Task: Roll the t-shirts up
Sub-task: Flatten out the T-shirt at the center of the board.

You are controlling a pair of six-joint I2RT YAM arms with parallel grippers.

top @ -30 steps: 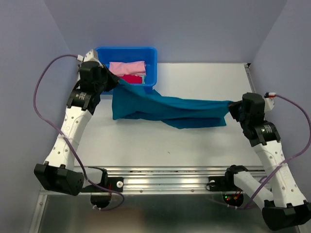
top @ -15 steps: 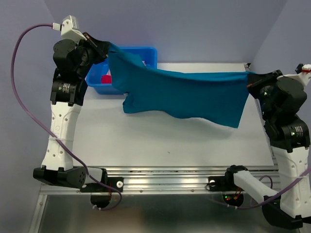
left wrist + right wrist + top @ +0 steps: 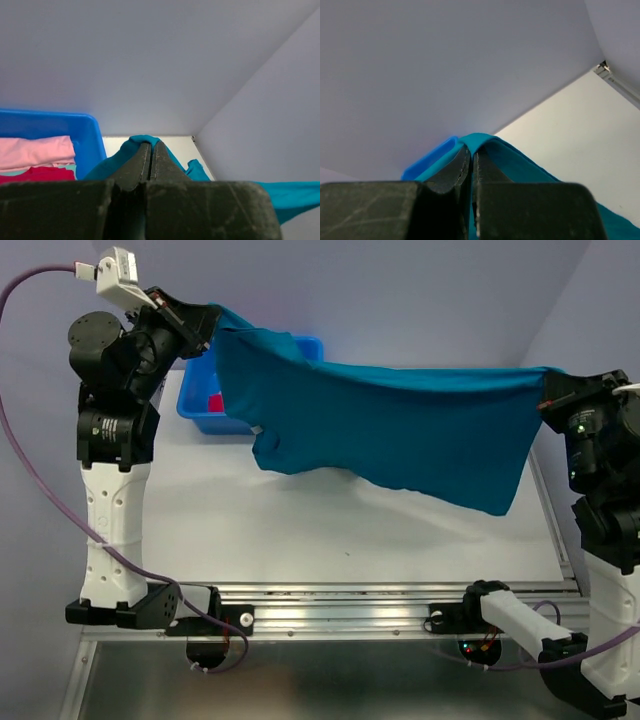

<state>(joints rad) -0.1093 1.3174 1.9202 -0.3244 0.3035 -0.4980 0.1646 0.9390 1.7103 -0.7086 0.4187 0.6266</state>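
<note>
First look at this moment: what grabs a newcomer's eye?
The teal t-shirt hangs stretched in the air above the table, one end pinched in the shut left gripper far left, the other in the shut right gripper at right. Behind it, far left, sits a blue tub holding a pink bundle and a red bundle.

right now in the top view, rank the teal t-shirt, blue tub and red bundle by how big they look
1. teal t-shirt, held up nearer the camera
2. blue tub, partly hidden behind it
3. red bundle, only a sliver showing
</note>
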